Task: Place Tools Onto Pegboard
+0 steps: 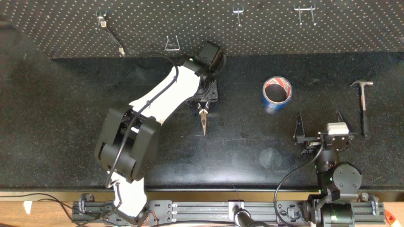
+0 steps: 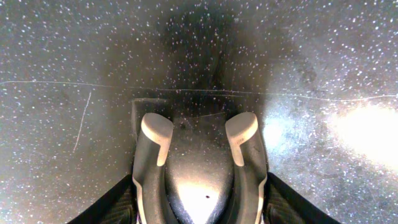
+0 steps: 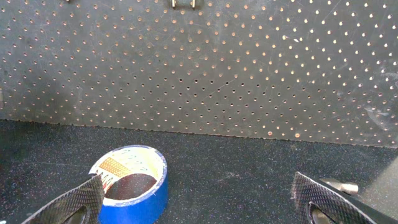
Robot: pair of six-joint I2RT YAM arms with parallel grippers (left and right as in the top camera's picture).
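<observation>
left gripper: out over the middle of the table, just in front of the pegboard. it's pinching the pliers.
grip detail: in the left wrist view the dark fingers sit tight against the outsides of the two pale handles. the shiny joint is between the handles.
pliers: nose points back toward the arm bases, handle ends point toward the pegboard. can't tell if they're lifted off the table or resting on it.
right gripper: low and near its own base on the right side, fingers spread wide with nothing between them. it faces the pegboard.
tape: blue roll standing on the table right of centre, near the right gripper and a bit ahead of it.
hammer: lying on the table at the far right, head toward the pegboard.
hooks: a few metal ones on the pegboard, all bare but the leftmost, which has something thin and dark hanging from it.
</observation>
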